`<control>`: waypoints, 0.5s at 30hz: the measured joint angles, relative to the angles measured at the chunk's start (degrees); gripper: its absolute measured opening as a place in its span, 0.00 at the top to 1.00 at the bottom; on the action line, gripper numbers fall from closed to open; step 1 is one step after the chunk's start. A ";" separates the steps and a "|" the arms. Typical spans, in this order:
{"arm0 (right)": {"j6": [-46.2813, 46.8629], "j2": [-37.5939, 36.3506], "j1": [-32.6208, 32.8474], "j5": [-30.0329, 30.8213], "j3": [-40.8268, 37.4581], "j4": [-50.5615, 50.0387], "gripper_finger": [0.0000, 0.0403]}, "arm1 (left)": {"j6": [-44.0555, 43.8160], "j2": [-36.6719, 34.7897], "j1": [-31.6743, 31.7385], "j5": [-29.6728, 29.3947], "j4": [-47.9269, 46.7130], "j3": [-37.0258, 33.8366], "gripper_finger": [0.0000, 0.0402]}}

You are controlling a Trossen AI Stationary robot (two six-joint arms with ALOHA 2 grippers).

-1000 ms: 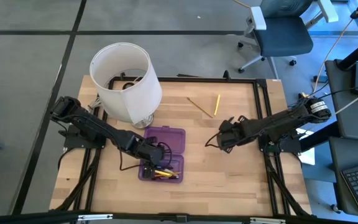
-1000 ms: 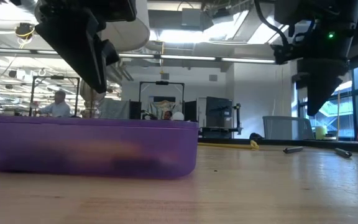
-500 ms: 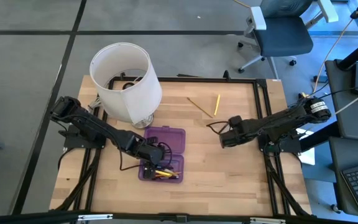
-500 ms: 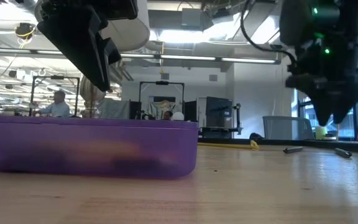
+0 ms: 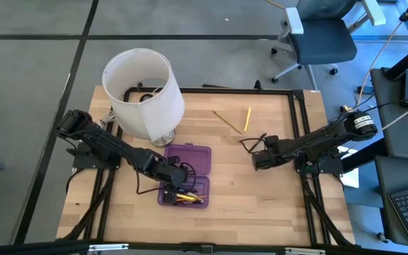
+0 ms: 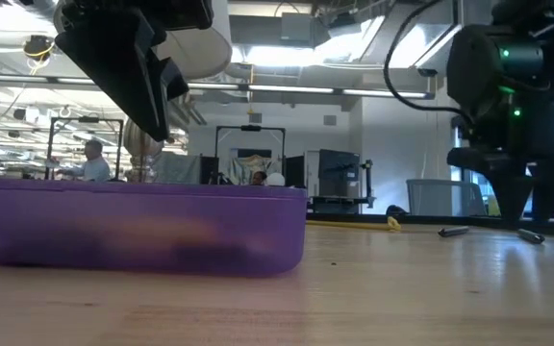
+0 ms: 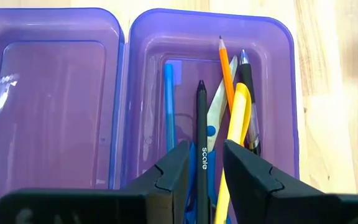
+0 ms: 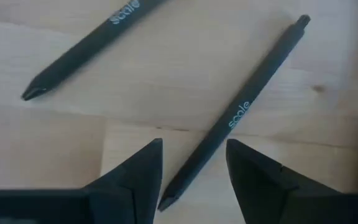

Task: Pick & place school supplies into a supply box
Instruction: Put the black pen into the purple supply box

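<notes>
The purple supply box [image 5: 190, 159] lies open on the table, lid toward the far edge. Its tray [image 7: 266, 74] holds an orange pencil [image 7: 226, 68], scissors [image 7: 219, 112], a blue pen [image 7: 168, 106], a yellow item [image 7: 236, 124] and a black pen [image 7: 201, 143]. My left gripper [image 7: 205, 146] hovers open above the tray, with the black pen below its gap. Two dark pens [image 8: 235, 118] [image 8: 86, 43] lie on the wood. My right gripper [image 8: 194, 144] is open and low over them, its fingers on either side of the nearer pen's tip end [image 8: 169, 199].
A big white lampshade [image 5: 144, 88] stands at the far left of the table, close behind the box. A yellow pencil [image 5: 247, 119] and a wooden pencil [image 5: 227, 120] lie near the far edge. Bare wood [image 5: 261, 202] stretches toward the near edge.
My right gripper has come down to just above the tabletop and shifted a little toward the table's right edge, ending over the two dark pens. The left arm and the box have kept still.
</notes>
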 joint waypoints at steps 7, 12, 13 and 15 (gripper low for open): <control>1.60 -0.20 0.07 0.46 -5.31 3.84 0.55 | 0.03 0.00 0.00 0.04 0.00 0.00 0.77; 1.60 -0.35 0.10 1.33 -6.75 5.31 0.55 | 0.03 0.00 0.00 0.00 0.00 0.00 0.77; 1.56 -0.35 0.09 1.24 -6.78 5.20 0.55 | 0.03 0.00 0.00 0.00 0.00 0.00 0.77; 1.40 -0.35 0.09 1.00 -6.78 5.19 0.57 | 0.02 0.00 0.00 0.00 0.01 0.00 0.77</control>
